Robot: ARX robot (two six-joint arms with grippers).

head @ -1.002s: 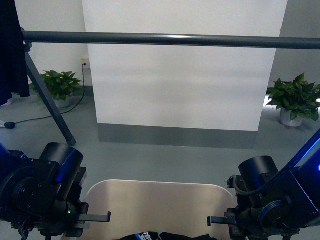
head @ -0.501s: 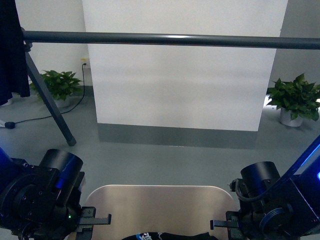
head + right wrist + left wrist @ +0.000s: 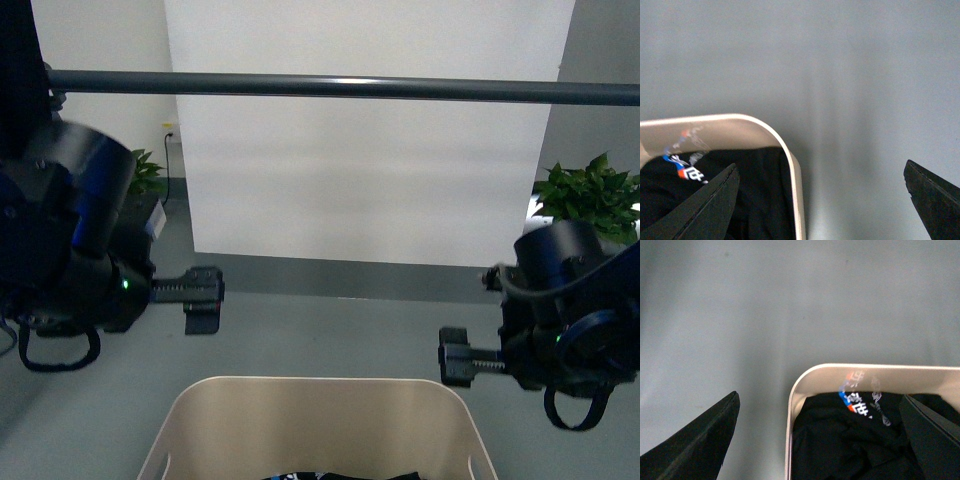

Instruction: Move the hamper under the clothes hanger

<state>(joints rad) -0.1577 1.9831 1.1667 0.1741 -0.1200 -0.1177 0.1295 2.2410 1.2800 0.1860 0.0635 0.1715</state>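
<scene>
The clothes hanger's dark grey bar [image 3: 330, 87] runs across the top of the front view. Below it, at the bottom centre, stands the beige hamper [image 3: 320, 386]. Only its far rim shows, with black clothes [image 3: 850, 440] bearing a printed logo inside. My left gripper [image 3: 203, 298] hangs open above and left of the hamper. My right gripper [image 3: 455, 358] hangs open above its right corner. In the left wrist view the open gripper [image 3: 819, 396] straddles one hamper corner [image 3: 805, 376] from above. In the right wrist view the open gripper [image 3: 821, 165] straddles the other corner [image 3: 786, 145]. Neither touches it.
A white panel [image 3: 370, 150] stands behind the bar on the grey floor [image 3: 330, 330]. A potted plant [image 3: 590, 195] sits at the right and another [image 3: 148, 170] at the left, partly behind my left arm. A dark garment [image 3: 20, 40] hangs at the bar's left end.
Both arms have risen from beside the hamper's rim to well above it, with the fingers still apart. The hamper's rim sits slightly lower in the front view.
</scene>
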